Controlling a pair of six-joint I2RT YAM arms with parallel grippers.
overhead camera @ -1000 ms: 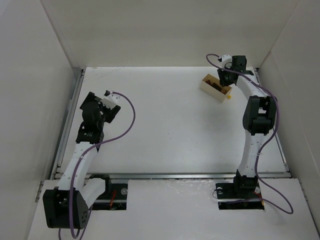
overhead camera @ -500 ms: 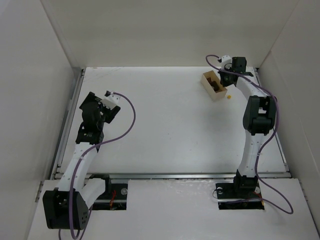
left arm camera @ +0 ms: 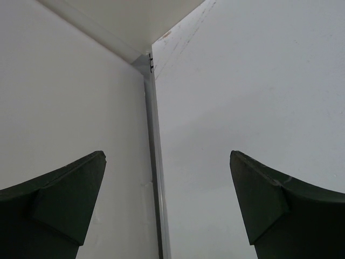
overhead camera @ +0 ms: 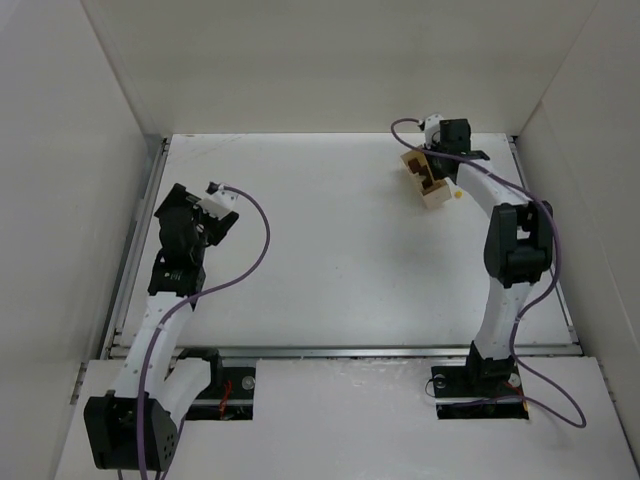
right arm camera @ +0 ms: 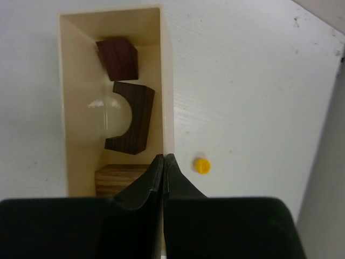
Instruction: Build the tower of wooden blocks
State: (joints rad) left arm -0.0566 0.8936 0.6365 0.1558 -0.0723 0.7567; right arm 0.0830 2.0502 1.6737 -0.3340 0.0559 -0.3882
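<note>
The left gripper [left arm camera: 167,162] has its jaws spread wide. In its own wrist view one dark finger [left arm camera: 64,199] shows low at each side, and between them a thin metal rail [left arm camera: 155,178] runs up towards a corner, with plain white surfaces either side of it.

From the right wrist, the right gripper [right arm camera: 163,167] has its jaws pressed tight together. The tips meet partway along the right-hand wall of a cream box [right arm camera: 73,97]. Whether that thin wall is nipped between them I cannot tell. The wooden blocks [right arm camera: 137,102] lie unstacked inside the box. A reddish-brown block [right arm camera: 117,58] is at the far end, and a dark arch-shaped block [right arm camera: 135,129] is in the middle with its hollow turned to the left wall. A paler grained block [right arm camera: 121,181] lies at the near end, partly under the fingers. A small yellow bead [right arm camera: 202,165] rests on the table [right arm camera: 242,81] just outside the right wall.

From above, the box sits towards the table's far right corner with the right arm [overhead camera: 510,250] stretched out to it. The bead is just beside the box. The left arm [overhead camera: 165,280] is folded at the left side, well apart from the box.
</note>
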